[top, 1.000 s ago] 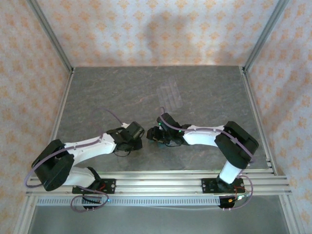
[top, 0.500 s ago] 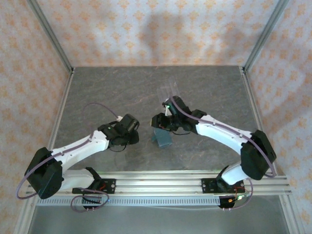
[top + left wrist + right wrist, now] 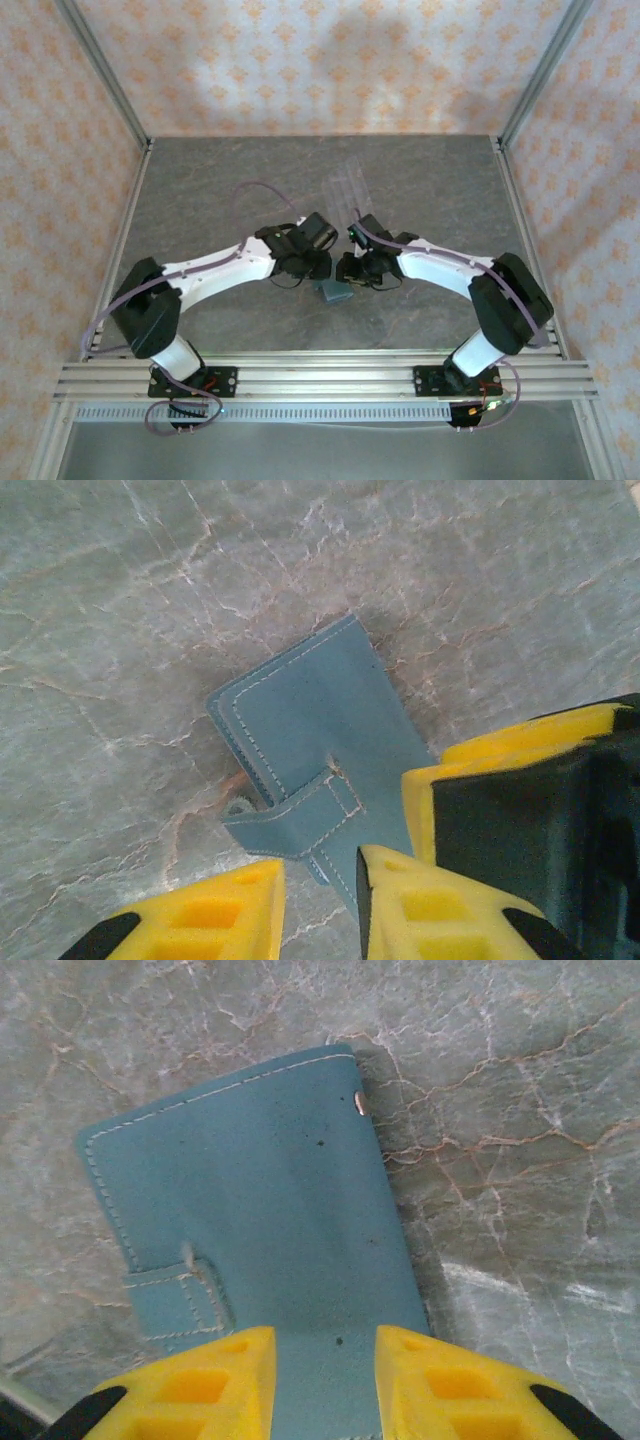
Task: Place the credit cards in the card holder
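The teal card holder lies closed and flat on the grey marble table between both arms, strap tab on top. My left gripper hangs over its left edge. In the left wrist view its yellow fingers stand apart, and the card holder has a corner reaching into the gap of the left gripper. My right gripper is open just above the card holder, one finger on either side of its middle. A finger of the right gripper shows in the left wrist view. The credit cards are out of view.
A clear ridged plastic tray lies further back on the table. Metal frame posts and patterned walls close in the left, right and back sides. Rails run along the near edge by the arm bases.
The left arm has swung right and forward to the card holder. The right gripper has moved to the right. The card holder, tilted up half a second ago, now lies flatter.
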Motion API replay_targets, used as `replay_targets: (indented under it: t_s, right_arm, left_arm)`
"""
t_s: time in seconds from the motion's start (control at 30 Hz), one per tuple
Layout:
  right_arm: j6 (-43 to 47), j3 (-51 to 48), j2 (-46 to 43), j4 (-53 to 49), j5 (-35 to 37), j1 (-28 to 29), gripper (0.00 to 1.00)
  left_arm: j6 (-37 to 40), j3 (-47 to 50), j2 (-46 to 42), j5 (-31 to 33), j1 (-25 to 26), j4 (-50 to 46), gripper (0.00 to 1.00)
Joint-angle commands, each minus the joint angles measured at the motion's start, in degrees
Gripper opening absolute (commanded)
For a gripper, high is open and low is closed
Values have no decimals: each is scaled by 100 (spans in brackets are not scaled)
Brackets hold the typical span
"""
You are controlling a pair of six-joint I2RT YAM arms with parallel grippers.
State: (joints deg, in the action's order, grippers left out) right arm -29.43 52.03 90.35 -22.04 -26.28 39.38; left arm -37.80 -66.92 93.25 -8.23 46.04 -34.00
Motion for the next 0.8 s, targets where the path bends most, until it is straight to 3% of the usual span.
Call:
replay_targets:
  t_s: [0.0,0.23,0.5,0.77]
  right_arm:
    - [222,57,258,-43,558,220,33]
    - [313,81,487,-131,939,404,43]
    - [106,-304,-21,328,156,23,50]
    - [63,-125,128,474,-254,-7,51]
  left_arm:
    - [89,-129,288,14,1,-231,23]
    - [18,151,616,181,1,-114,21]
    - [-195,857,505,123,-16,472,18]
    - [-213,944,509,240,-51,517,16]
